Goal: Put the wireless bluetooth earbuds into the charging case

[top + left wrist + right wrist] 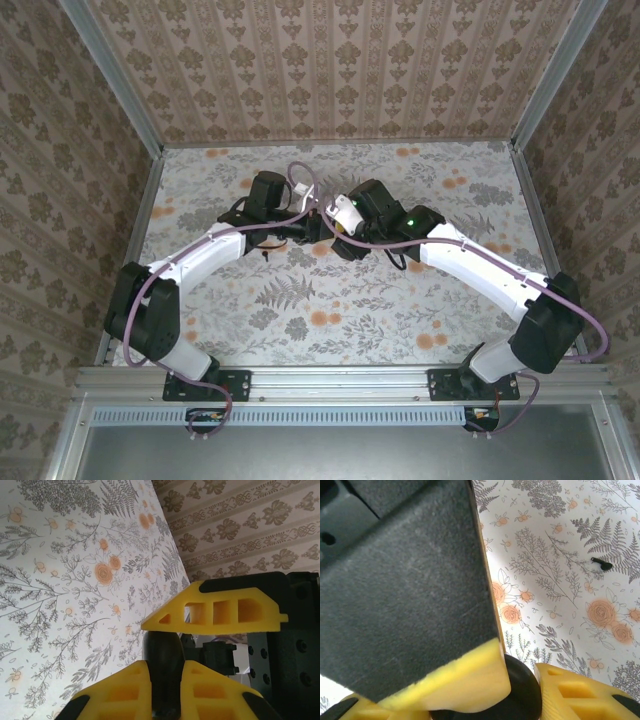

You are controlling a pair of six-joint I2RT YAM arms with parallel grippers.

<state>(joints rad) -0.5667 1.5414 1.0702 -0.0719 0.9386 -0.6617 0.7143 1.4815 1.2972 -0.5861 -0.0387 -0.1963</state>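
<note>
The left end effector (165,675) pinches a black rounded case (161,647). The right end effector (338,226) sits just beside it; spread or closed cannot be told. One earbud (602,564) lies on the bench (560,530), well beyond the right end effector: not yet inserted.

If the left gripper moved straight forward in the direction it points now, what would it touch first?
Most likely a yellow finger of the right gripper, which lies across the path just beyond the left gripper and the dark rounded piece between its fingers. Depth is unclear.
</note>
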